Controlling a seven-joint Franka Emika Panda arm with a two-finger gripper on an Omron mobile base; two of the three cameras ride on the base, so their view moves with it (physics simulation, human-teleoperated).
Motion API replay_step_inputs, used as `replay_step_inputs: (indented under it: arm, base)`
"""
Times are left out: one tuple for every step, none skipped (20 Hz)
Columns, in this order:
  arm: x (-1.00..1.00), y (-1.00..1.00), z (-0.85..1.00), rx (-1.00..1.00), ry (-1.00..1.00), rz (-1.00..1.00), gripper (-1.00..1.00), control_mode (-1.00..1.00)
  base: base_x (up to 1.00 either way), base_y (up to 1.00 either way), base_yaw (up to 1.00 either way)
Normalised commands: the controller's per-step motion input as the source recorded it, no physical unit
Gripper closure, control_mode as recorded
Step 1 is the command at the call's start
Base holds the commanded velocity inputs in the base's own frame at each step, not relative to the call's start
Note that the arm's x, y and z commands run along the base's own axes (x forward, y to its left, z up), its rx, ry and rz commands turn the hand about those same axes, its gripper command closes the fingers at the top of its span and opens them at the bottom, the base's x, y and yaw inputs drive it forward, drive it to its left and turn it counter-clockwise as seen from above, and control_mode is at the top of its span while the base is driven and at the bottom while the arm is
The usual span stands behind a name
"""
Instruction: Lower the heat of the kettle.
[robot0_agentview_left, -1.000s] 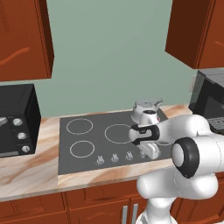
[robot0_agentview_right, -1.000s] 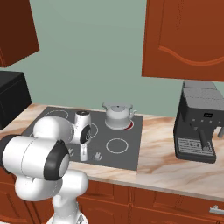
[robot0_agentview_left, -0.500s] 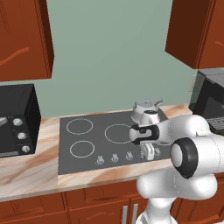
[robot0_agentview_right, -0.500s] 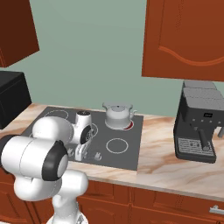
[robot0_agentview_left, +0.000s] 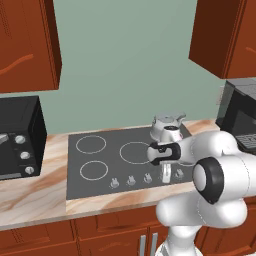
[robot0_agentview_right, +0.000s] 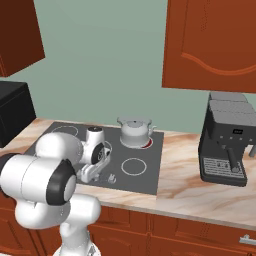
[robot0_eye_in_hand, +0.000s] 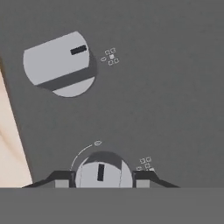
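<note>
Gripper (robot0_eye_in_hand: 103, 180) spread wide, fingertips either side of stove knob (robot0_eye_in_hand: 103, 171). Second knob (robot0_eye_in_hand: 59, 64) further off. Kettle (robot0_agentview_right: 134, 132) on glowing rear burner (robot0_agentview_right: 146, 144).

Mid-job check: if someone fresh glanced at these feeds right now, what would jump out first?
Probably the white arm bent low over the stovetop's front edge, its gripper straddling a round grey knob in the hand view, a second knob further off. Next, the silver kettle on the back burner, which glows red under it, and the black coffee machine at the counter's right.
</note>
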Motion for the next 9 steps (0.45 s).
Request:
replay_step_inputs:
  arm:
    - [0.0, 0.0, -0.04, 0.0, 0.15, -0.37, 1.0, -1.0]
    - [0.0, 0.0, -0.04, 0.0, 0.16, -0.37, 1.0, -1.0]
    - [0.0, 0.0, -0.05, 0.0, 0.16, -0.36, 1.0, -1.0]
    - [0.0, 0.0, -0.05, 0.0, 0.15, -0.36, 1.0, -1.0]
    - [0.0, 0.0, -0.05, 0.0, 0.15, -0.36, 1.0, -1.0]
    - [0.0, 0.0, -0.05, 0.0, 0.14, -0.36, 1.0, -1.0]
    - [0.0, 0.0, -0.05, 0.0, 0.15, -0.36, 1.0, -1.0]
    - [0.0, 0.0, -0.06, 0.0, 0.15, -0.36, 1.0, -1.0]
    - [0.0, 0.0, -0.06, 0.0, 0.15, -0.36, 1.0, -1.0]
  base:
    - [0.0, 0.0, 0.0]
    - [0.0, 0.0, 0.0]
    - [0.0, 0.0, 0.0]
    - [0.0, 0.0, 0.0]
    - [0.0, 0.0, 0.0]
    - [0.0, 0.0, 0.0]
    - [0.0, 0.0, 0.0]
    - [0.0, 0.0, 0.0]
    - [0.0, 0.0, 0.0]
